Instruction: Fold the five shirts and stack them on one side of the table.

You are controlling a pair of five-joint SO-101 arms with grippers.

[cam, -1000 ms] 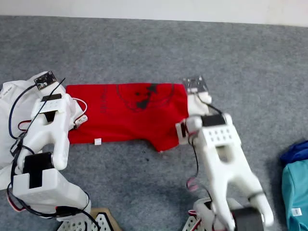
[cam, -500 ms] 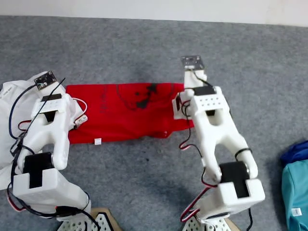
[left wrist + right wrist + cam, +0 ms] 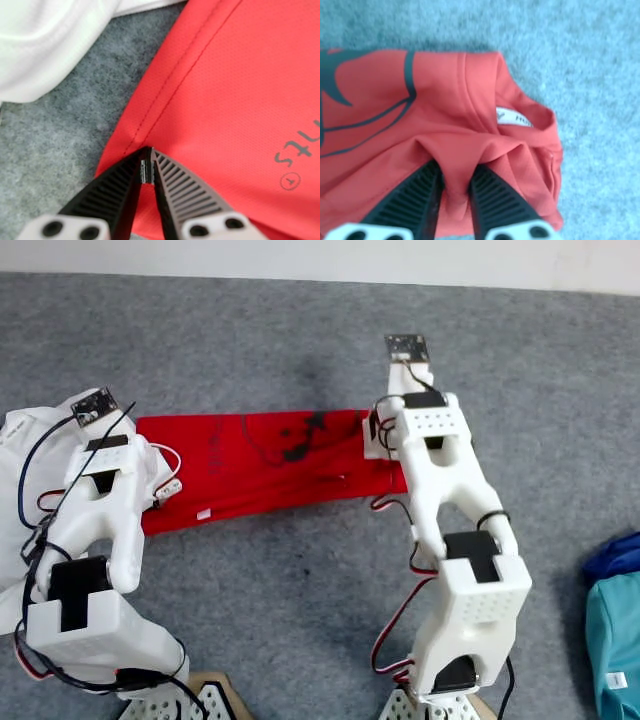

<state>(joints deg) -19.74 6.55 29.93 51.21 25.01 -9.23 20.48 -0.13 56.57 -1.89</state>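
A red shirt (image 3: 255,465) with a black print lies across the grey table in the high view. My left gripper (image 3: 146,167) is shut on the red shirt (image 3: 240,90) near its hemmed edge, at the shirt's left end next to a white shirt (image 3: 25,455). My right gripper (image 3: 454,181) is shut on a bunched fold of the red shirt (image 3: 445,125) close to the collar label, at the shirt's right end. In the high view the near edge of the red shirt is carried over the rest and runs slanted.
White cloth (image 3: 60,35) lies just beside the red hem. A teal shirt (image 3: 615,645) and a blue one (image 3: 612,555) sit at the right edge of the table. Grey table (image 3: 300,330) stretches behind the red shirt.
The right arm has moved away from the table's front toward the far side, drawing the red shirt's near right corner over the rest. The left arm has stayed put.
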